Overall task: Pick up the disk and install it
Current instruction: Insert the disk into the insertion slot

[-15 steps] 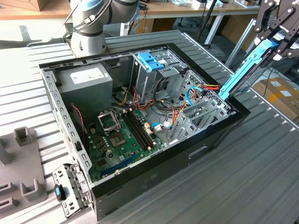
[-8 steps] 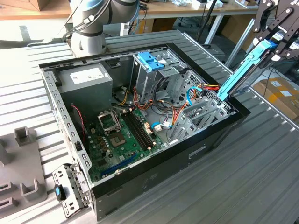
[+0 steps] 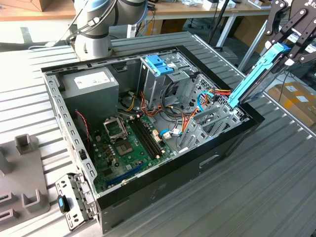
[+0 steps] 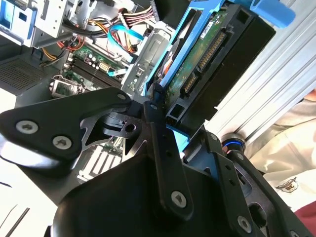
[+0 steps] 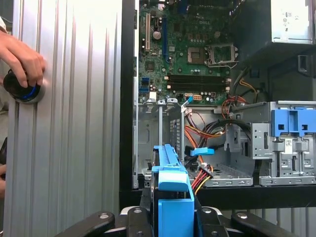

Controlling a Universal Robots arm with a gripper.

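Grasps the disk [image 3: 256, 74] firmly in the claw [image 3: 289, 47], steeply tilted, upper end high at the exterior view's right, lower end dipping toward the rim of the open computer case [image 3: 163, 182], close to the drive cage [image 3: 207, 123]. Risks, judging from this pose: could strike the sheet-metal rim or the cage wall with the lower corner if lowered at such an angle, and so twist in the grip; could jam with one blue rail out of line with the cage guides; could press on the bundle of cables [image 3: 217, 94] lying near and pinch a wire or pull out a plug. As for materials, from big to small: bench [image 3: 276, 197] of ribbed grey metal, long straight grooves, dull shine, probably hard and slippery; case of thin steel, black outside, bare grey and perforated inside, edges sharp-looking; power supply [image 3: 94, 86], a plain grey box with a white label; motherboard [image 3: 131, 143], flat and green, crowded with black slots and a square socket; disk, flat and rectangular, green circuit side with a connector row in the second wrist view, glossy blue plastic rails, perhaps a bit flexible; cables thin, soft, orange, red and yellow. On the bench in the first wrist view, a hand [image 5: 19, 59] resting on a round black knob [image 5: 22, 91] with a blue ring.
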